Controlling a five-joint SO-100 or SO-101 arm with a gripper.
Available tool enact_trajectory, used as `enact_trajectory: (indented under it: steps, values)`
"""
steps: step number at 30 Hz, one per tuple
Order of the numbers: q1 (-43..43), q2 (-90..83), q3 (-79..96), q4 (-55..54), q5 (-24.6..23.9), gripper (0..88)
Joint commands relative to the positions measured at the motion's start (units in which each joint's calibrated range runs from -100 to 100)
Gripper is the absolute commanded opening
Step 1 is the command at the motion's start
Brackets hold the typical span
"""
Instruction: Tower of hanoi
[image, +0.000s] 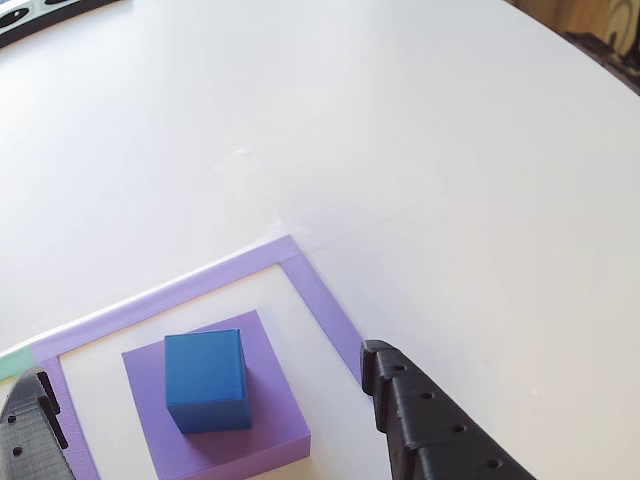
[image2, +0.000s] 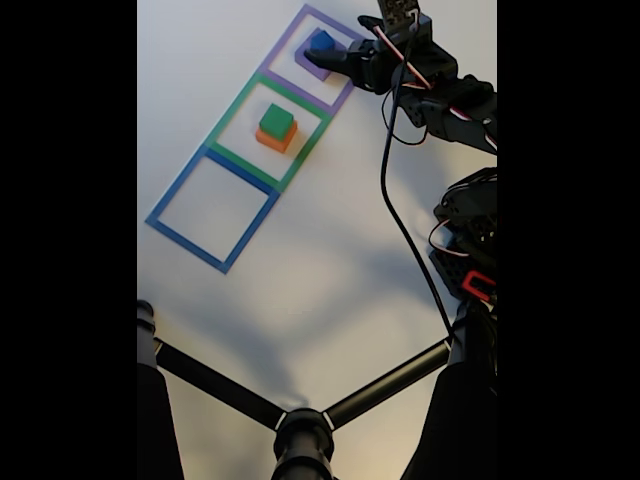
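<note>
Straddling the blue cube (image: 207, 380), the tool (image: 205, 410) has its fingers spread apart on either side. That cube sits on the purple slab (image: 270, 425) inside the purple frame (image2: 330, 55), at twelve o'clock on the table (image2: 330, 250), stacked small-on-large as Hanoi demands.

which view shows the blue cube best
The other view: the blue cube sits large and sharp on the purple slab, between the open gripper fingers. In the fixed view it is tiny.

The frame's bottom edge is cutting off both gripper fingers (image: 440, 430) and the purple slab's (image: 275, 425) near corner.
</note>
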Motion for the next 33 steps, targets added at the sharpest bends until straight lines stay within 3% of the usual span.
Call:
enact_trajectory:
  steps: [1,16,33]
  values:
    - [-0.5,3.3,-0.4,-6.9,0.0,34.8]
    - [-2.5,17.0,-2.2,-20.0,0.0,32.4]
    - [-5.8,23.2,-4.8,-23.4,0.0,30.5]
